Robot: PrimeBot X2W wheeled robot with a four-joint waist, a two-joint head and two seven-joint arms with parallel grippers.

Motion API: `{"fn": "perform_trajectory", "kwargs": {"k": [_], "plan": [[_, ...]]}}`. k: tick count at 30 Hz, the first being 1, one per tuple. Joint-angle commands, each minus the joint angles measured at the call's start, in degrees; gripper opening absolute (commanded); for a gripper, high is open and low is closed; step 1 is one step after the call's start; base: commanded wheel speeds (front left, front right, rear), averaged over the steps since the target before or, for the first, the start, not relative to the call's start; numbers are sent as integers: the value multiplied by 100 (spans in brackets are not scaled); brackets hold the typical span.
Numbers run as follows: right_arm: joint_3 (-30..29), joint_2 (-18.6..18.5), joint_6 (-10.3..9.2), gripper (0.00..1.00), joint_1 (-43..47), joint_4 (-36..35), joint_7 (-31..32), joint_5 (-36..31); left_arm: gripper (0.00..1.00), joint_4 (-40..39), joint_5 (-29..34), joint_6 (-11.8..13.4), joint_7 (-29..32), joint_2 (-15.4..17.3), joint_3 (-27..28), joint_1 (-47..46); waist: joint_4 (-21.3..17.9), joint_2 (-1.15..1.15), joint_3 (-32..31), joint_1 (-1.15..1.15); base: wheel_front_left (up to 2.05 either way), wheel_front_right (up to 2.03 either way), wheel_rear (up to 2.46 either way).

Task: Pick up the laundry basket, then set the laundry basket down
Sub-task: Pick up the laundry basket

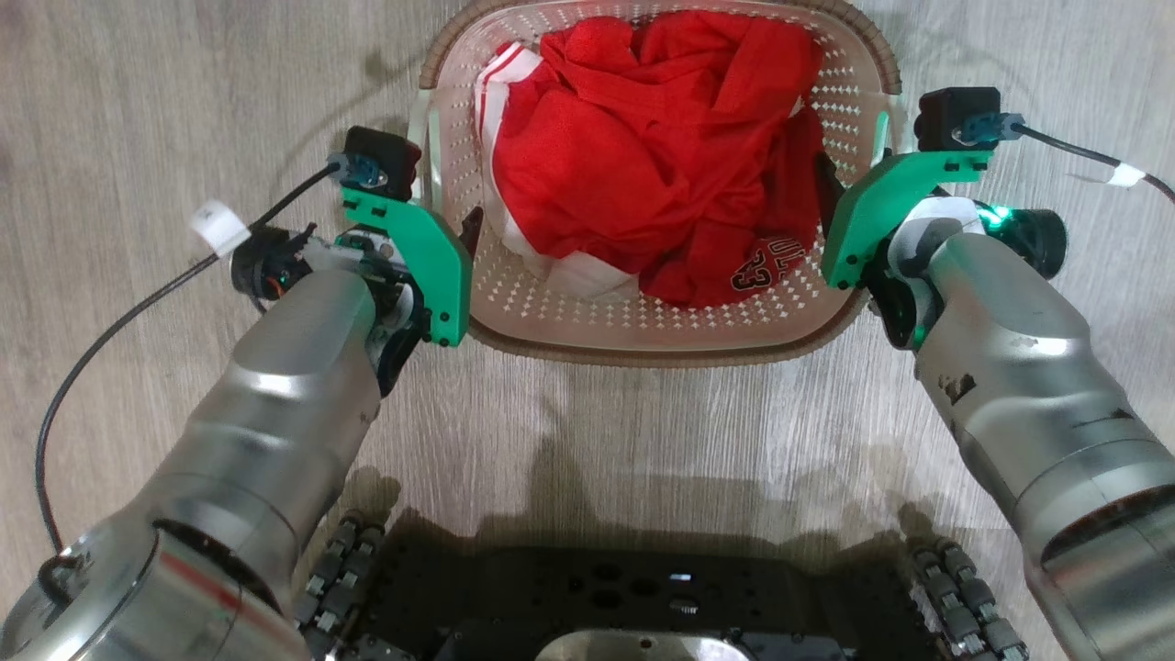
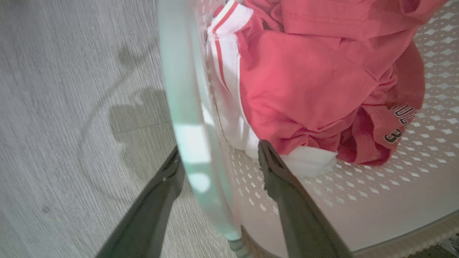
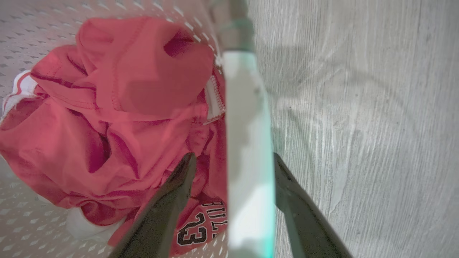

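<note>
The laundry basket [image 1: 661,353] stands on the wooden floor between my arms, cream with perforated walls and a brown rim, holding crumpled red and white clothing [image 1: 661,147]. My left gripper [image 1: 441,220] is open and straddles the basket's left white handle [image 2: 190,143], one finger [image 2: 168,179] outside and the other finger [image 2: 272,168] inside the basket. My right gripper [image 1: 858,179] is open and straddles the right handle [image 3: 247,161] the same way, its outer finger [image 3: 283,179] close against the handle, the inner finger [image 3: 179,182] over the clothes. The basket rests on the floor.
Pale grey wood floor [image 1: 138,110] surrounds the basket on all sides. My dark wheeled base [image 1: 643,588] sits just below the basket in the head view. A black cable [image 1: 119,321] loops off my left wrist, another cable [image 1: 1083,156] off the right.
</note>
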Motion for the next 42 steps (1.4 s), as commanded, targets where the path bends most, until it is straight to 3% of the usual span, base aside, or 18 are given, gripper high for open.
{"fn": "perform_trajectory", "kwargs": {"k": [1, 20, 21, 22, 23, 34, 42], "plan": [[109, 105, 41, 100, 188, -41, 22, 98, 100, 5, -56, -21, 34, 133, 30, 12, -6, -1, 29, 0, 0, 0, 0], [668, 105, 41, 98, 72, 155, 27, 845, 100, -31, -619, -27, 212, 133, -455, -75, 50, -1, 135, 0, 0, 0, 0], [696, 105, 41, 52, 74, 153, 38, 888, 78, -39, -649, -23, 206, 133, -476, -75, 56, -1, 137, 0, 0, 0, 0], [726, 105, 41, 0, 74, 148, 46, 930, 24, -46, -683, -23, 199, 133, -494, -73, 60, -1, 138, 0, 0, 0, 0], [769, 105, 41, 0, 79, 138, 66, 964, 0, -64, -708, -24, 181, 133, -521, -71, 63, -1, 138, 0, 0, 0, 0], [1094, 105, 41, 0, 139, 155, 125, 1306, 0, -163, -1025, -32, 247, 133, -858, 39, 80, -1, 63, 0, 0, 0, 0], [1333, 105, 41, 0, 258, 93, 103, 1554, 0, -100, -903, -13, 199, 133, -1334, 97, 76, -1, -257, 0, 0, 0, 0]]}}
